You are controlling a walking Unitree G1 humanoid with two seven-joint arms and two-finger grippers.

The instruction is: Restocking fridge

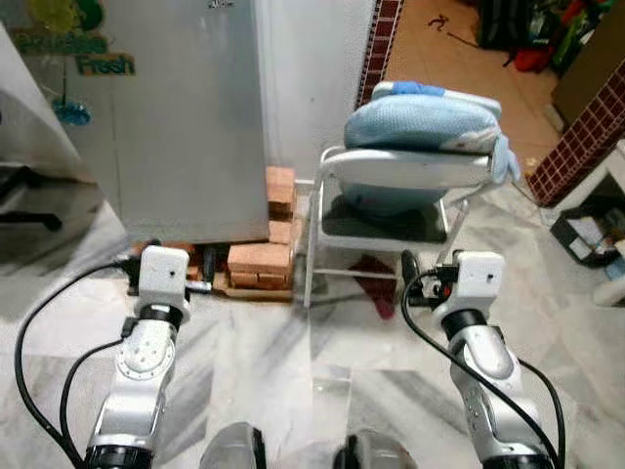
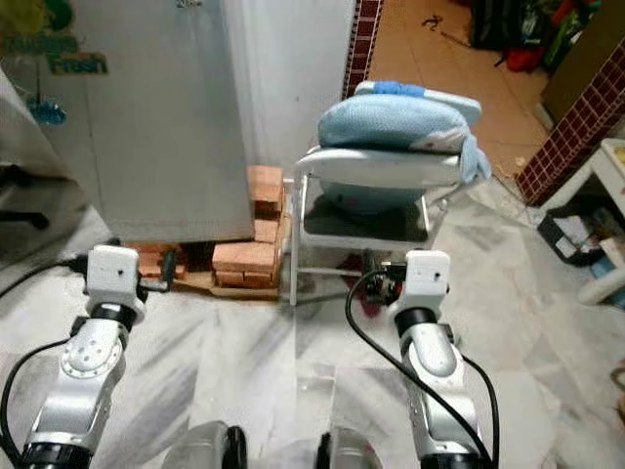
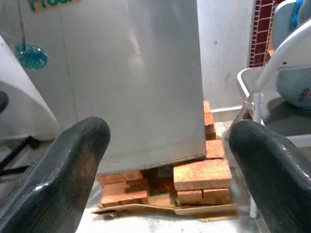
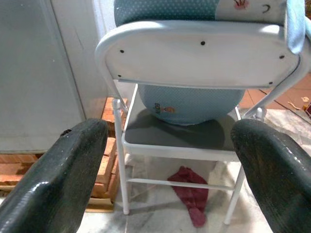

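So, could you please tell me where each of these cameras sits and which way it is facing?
Left and right eye views: on the head, looking forward and down at the fridge on bricks and the white chair; both silver arms show.
Left wrist view: on the left wrist, facing the fridge's base along the open left tool.
Right wrist view: on the right wrist, facing the chair's back along the open right tool, with a red cloth beneath.
Shared: both wrist views catch fridge, bricks and chair.
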